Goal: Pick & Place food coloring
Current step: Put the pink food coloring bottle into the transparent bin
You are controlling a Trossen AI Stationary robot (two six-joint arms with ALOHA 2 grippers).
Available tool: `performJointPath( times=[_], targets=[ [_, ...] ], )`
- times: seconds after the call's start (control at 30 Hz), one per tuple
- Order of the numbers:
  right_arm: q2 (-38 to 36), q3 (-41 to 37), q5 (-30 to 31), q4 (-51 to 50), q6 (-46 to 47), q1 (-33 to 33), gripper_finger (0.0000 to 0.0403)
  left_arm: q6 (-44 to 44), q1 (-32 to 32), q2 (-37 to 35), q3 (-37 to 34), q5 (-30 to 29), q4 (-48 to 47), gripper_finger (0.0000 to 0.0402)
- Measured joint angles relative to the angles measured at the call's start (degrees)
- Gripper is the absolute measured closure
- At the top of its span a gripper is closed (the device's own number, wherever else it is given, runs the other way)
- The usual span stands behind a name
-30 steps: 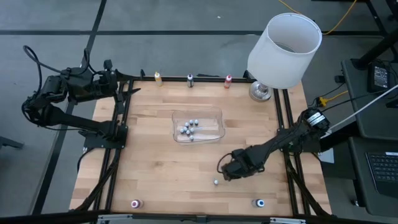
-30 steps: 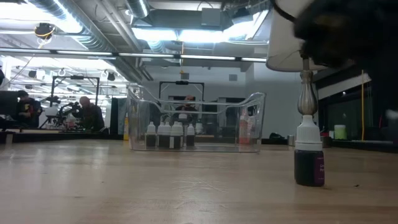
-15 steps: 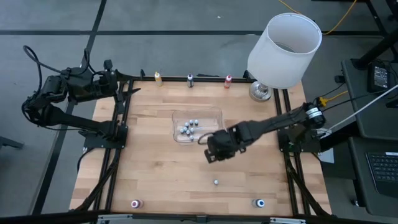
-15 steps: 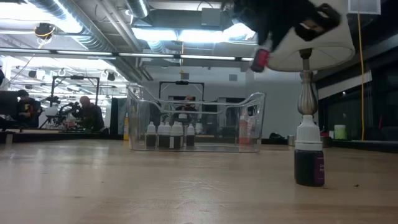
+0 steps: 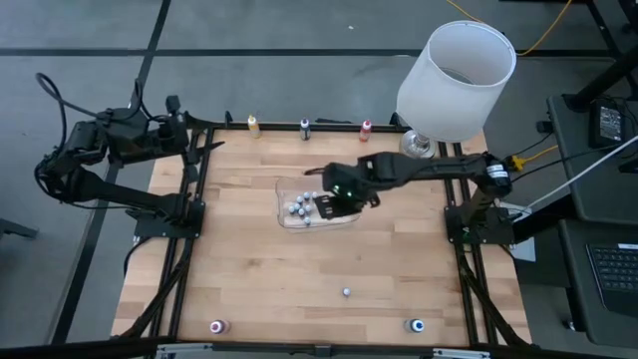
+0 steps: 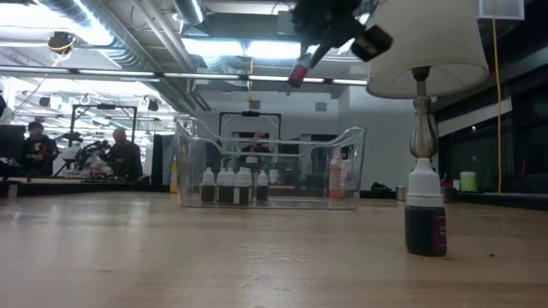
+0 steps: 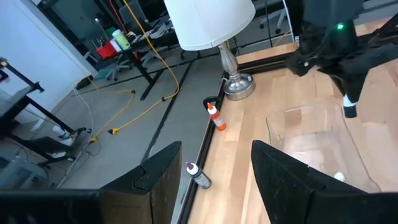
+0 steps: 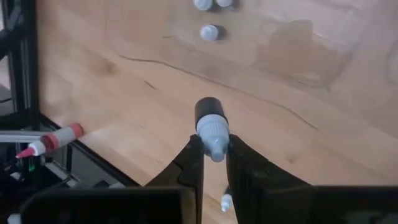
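Note:
My right gripper (image 5: 335,199) is shut on a small dark bottle with a pale cap (image 8: 208,121) and hovers high over a clear container (image 5: 351,183). In the low view the bottle (image 6: 300,73) looks reddish. Several like small bottles (image 5: 301,206) stand inside the container. Another one stands alone on the table (image 5: 346,292) and is purple in the low view (image 6: 425,216). Yellow (image 5: 253,124), dark (image 5: 305,128) and red (image 5: 366,130) food coloring bottles stand at the far edge. Pink (image 5: 217,326) and blue (image 5: 416,325) bottles stand at the near edge. My left gripper (image 7: 214,186) is open at the far left. My right gripper pinches the bottle's pale cap end (image 8: 213,142) between its two fingers. The dark body (image 8: 206,108) sticks out beyond the fingertips. The fingers slant down from above, and the bottle hangs tilted below them (image 6: 300,73), lifted clear above the container.
A lamp with a white shade (image 5: 457,78) stands at the far right corner, close to my right arm. Black frame rails (image 5: 189,209) run along the table's left and right sides. Bare wood lies between the container and the near edge.
My right gripper has gone from the table's near right part toward the far edge and a little left, carrying the small bottle. It now stands over the clear container. The bottle has stayed in the shut fingers, clear of the table.

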Motion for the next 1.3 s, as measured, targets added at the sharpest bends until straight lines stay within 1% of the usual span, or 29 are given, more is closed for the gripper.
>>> performJointPath(
  times=[0.1,0.2,0.3,0.4,0.53,0.7,0.87,1.07,1.3],
  targets=[
    [4.0,3.9,-2.0,-1.1,-2.8,-1.4,0.0349,1.2,0.0,-0.4,0.0,0.0,0.0,0.0210],
    [8.9,9.2,-2.3,-4.3,-6.1,-2.9,0.0349,2.4,0.0,-1.0,0.0,0.0,0.0,0.0212],
    [13.5,14.0,-0.7,-7.7,-7.9,-4.8,0.0350,3.0,0.0,-1.4,0.0,0.0,0.0,0.0214],
    [17.4,17.4,1.6,-7.8,-8.2,-6.3,0.0350,3.5,0.0,-1.8,0.0,0.0,0.0,0.0214],
    [22.2,21.0,2.9,-7.6,-8.9,-7.0,0.0350,4.1,0.0,-2.6,0.0,0.1,0.0,0.0212],
    [25.8,21.8,3.1,-7.5,-8.4,-6.5,0.0350,4.6,0.0,-4.1,0.0,0.2,-0.3,0.0215],
    [26.6,21.8,6.4,-9.7,-6.3,-5.7,0.0350,5.2,0.0,-5.5,0.0,0.2,-1.1,0.0213],
    [26.8,21.9,8.5,-11.3,-5.5,-5.9,0.0350,6.4,0.0,-6.1,0.0,0.2,-1.3,0.0214],
    [28.4,21.8,8.3,-11.3,-4.8,-5.8,0.0350,7.1,0.0,-6.1,0.0,0.4,-1.3,0.0217]
  ],
)
